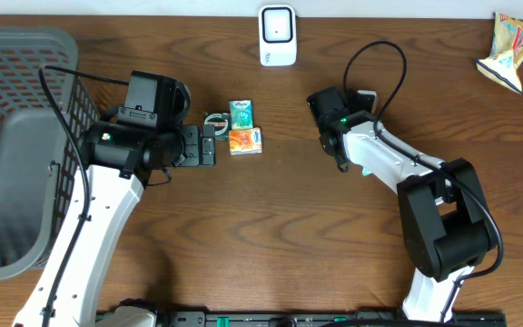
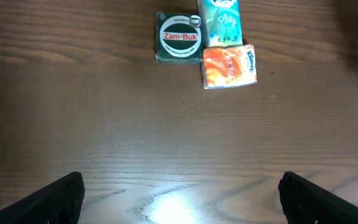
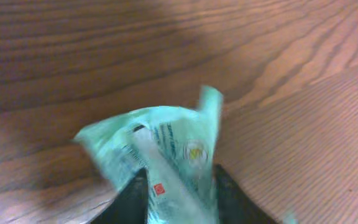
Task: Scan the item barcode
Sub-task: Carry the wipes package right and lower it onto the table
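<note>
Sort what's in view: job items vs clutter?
Job: white scanner; green packet between the fingers of the right gripper.
Lying about, for now: Zam-Buk tin; green Play tissue pack; orange Kleenex pack; crumpled snack bag; grey basket; open left gripper.

Wide open table from centre down to six o'clock, a clear lane. Tin, teal pack and orange pack crowd ten o'clock; scanner blocks twelve, basket walls nine.

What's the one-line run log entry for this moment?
left gripper: open, empty | right gripper: green packet in jaws, grip unclear | scanner: packet not at it
</note>
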### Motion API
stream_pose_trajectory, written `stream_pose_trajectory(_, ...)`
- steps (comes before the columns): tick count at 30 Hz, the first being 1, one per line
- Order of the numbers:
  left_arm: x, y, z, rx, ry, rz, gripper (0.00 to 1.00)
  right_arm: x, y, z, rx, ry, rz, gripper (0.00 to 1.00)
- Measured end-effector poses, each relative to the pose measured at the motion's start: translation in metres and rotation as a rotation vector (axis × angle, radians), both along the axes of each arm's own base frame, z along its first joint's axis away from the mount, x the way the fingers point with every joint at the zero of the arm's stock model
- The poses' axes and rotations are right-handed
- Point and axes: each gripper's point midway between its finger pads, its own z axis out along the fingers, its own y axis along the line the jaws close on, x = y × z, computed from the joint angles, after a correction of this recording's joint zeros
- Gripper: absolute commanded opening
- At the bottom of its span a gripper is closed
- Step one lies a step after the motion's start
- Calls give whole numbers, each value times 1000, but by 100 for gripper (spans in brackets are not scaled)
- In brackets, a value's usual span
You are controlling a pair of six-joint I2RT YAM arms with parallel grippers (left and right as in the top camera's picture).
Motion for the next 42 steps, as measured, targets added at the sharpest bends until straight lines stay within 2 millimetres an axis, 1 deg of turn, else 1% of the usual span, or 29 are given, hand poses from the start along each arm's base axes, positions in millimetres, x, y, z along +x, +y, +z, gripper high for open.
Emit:
stream_pose_trajectory(7, 0, 0, 0, 0, 0, 0, 98, -5, 18, -10, 94, 78, 64, 29)
stream_pose_trajectory(9, 0, 0, 0, 0, 0, 0, 98, -6, 21, -6, 106, 104, 78, 31)
stream_pose_trajectory(11, 0, 0, 0, 0, 0, 0, 98, -3, 25, 3, 115, 116, 87, 33)
stream_pose_trajectory(13, 0, 0, 0, 0, 0, 0, 98, 5, 31, 16, 129, 114, 112, 44)
stream_pose_trajectory(15, 0, 0, 0, 0, 0, 0, 98, 15, 44, 28, 163, 119, 183, 61)
stream_pose_trajectory(17, 0, 0, 0, 0, 0, 0, 98, 18, 56, 32, 184, 148, 272, 68)
stream_pose_trajectory(19, 0, 0, 0, 0, 0, 0, 98, 12, 61, 29, 186, 203, 342, 71)
stream_pose_trajectory(22, 0, 0, 0, 0, 0, 0, 97, 3, 57, 24, 156, 264, 387, 76)
stream_pose_trajectory(24, 0, 0, 0, 0, 0, 0, 98, 0, 53, 21, 125, 282, 398, 82)
stream_pose_trajectory(25, 0, 0, 0, 0, 0, 0, 98, -2, 49, 19, 105, 291, 399, 85)
stream_pose_trajectory(26, 0, 0, 0, 0, 0, 0, 98, -5, 45, 16, 83, 303, 397, 91)
stream_pose_trajectory(28, 0, 0, 0, 0, 0, 0, 98, -12, 33, 7, 24, 339, 390, 96)
stream_pose_trajectory(29, 0, 0, 0, 0, 0, 0, 97, -14, 30, 4, 5, 350, 386, 97)
stream_pose_trajectory(31, 0, 0, 0, 0, 0, 0, 98, -18, 21, -4, -40, 376, 379, 96)
stream_pose_trajectory(34, 0, 0, 0, 0, 0, 0, 98, -19, 16, -11, -76, 384, 383, 91)
stream_pose_trajectory(36, 0, 0, 0, 0, 0, 0, 98, -17, 15, -15, -91, 382, 389, 82)
stream_pose_trajectory(37, 0, 0, 0, 0, 0, 0, 98, -16, 15, -17, -98, 383, 395, 69)
stream_pose_trajectory(38, 0, 0, 0, 0, 0, 0, 98, -16, 14, -19, -108, 390, 401, 47)
stream_pose_trajectory(42, 0, 0, 0, 0, 0, -1, 98, -14, 9, -27, -137, 400, 393, 14)
